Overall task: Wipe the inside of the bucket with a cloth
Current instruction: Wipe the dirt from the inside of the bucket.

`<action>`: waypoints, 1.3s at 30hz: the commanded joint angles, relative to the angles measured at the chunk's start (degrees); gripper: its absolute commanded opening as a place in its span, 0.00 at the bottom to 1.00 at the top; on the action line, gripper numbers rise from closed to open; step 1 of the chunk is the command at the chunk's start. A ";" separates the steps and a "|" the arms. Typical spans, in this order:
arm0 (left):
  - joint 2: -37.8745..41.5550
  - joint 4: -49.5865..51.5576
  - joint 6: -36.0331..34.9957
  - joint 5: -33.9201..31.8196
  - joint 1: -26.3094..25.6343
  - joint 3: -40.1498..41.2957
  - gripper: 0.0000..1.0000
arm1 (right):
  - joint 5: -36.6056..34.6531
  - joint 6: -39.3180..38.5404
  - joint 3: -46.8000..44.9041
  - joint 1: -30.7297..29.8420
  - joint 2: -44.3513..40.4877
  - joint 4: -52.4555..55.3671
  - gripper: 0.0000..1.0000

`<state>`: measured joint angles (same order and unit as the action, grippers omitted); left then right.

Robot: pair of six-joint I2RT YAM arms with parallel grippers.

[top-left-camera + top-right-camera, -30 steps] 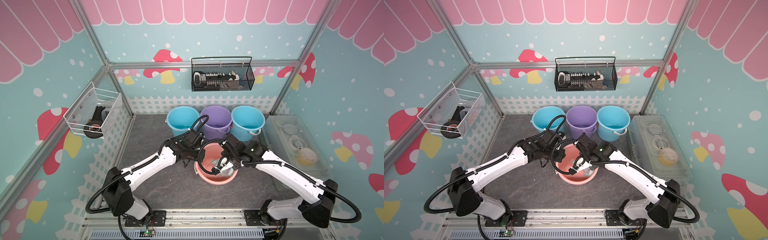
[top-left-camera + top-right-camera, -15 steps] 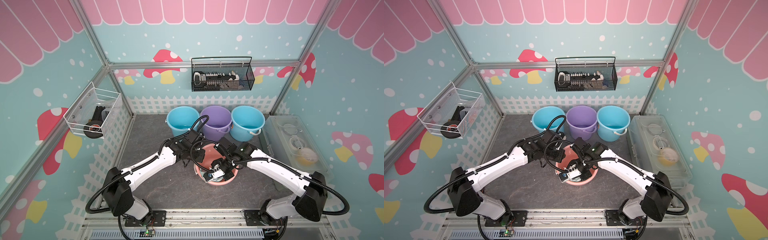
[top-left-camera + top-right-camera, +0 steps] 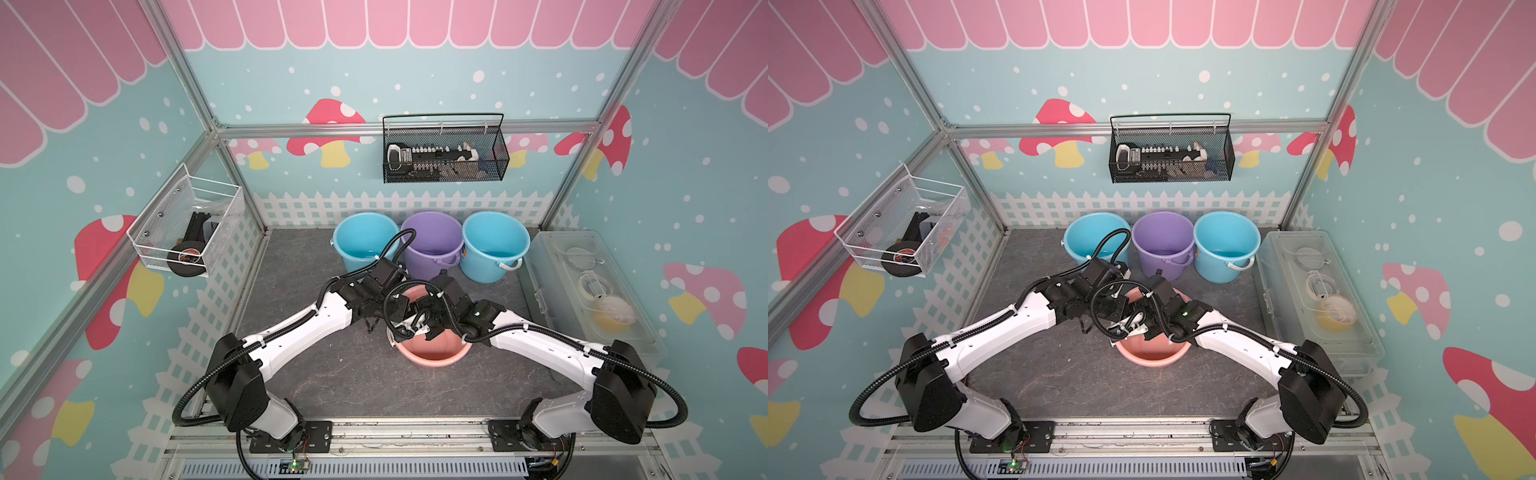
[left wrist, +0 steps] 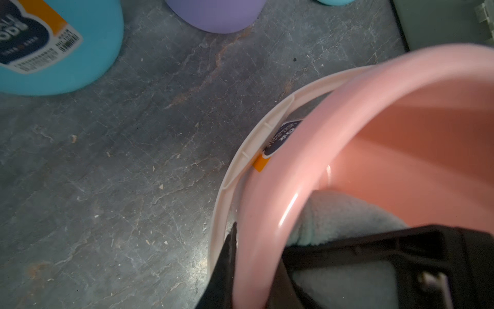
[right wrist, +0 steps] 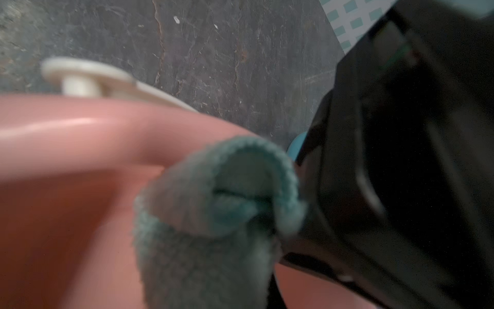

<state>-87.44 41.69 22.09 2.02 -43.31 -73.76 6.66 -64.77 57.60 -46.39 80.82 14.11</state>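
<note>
Cloth (image 5: 208,214) in bucket (image 5: 66,133) shows in wrist views (hidden overhead).

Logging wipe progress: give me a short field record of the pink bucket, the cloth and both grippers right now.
pink bucket: upright on the table
cloth: bunched inside the pink bucket, against its wall
left gripper: shut on the pink bucket's rim
right gripper: shut on the cloth, inside the bucket
behind: purple bucket

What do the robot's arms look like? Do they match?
Yes! The left arm and right arm both have smooth white shells, chunky black joints and mostly black end effectors. Ribbed black cables loop along each. A tiny green light glows near the right wrist.
</note>
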 commanded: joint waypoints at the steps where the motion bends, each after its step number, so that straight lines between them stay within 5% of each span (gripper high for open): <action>1: 0.36 1.12 -0.72 3.60 -1.16 -1.30 0.00 | -14.28 -4.35 -0.71 2.71 -1.19 -9.87 0.00; 5: 0.35 1.16 -0.71 3.69 -1.25 -1.21 0.00 | -24.13 -7.76 -0.93 2.97 -1.78 -8.98 0.00; 13: 0.43 1.21 -0.70 3.69 -1.34 -1.17 0.00 | -30.80 -9.03 0.13 3.37 -4.94 -2.87 0.00; 21: 0.87 1.47 -0.78 2.80 -1.34 -1.03 0.00 | -34.16 -8.97 6.65 2.89 -7.79 18.50 0.00; 33: 0.82 1.94 -0.70 2.04 -1.34 -1.48 0.00 | -17.76 -8.25 16.48 2.19 -8.99 55.77 0.00; 39: 0.54 2.06 -0.72 2.10 -1.34 -1.73 0.00 | -0.79 -6.49 18.86 2.18 -7.15 63.46 0.00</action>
<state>-87.42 42.52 22.09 3.70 -44.40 -74.19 -5.54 -72.71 75.20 -44.25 72.69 68.86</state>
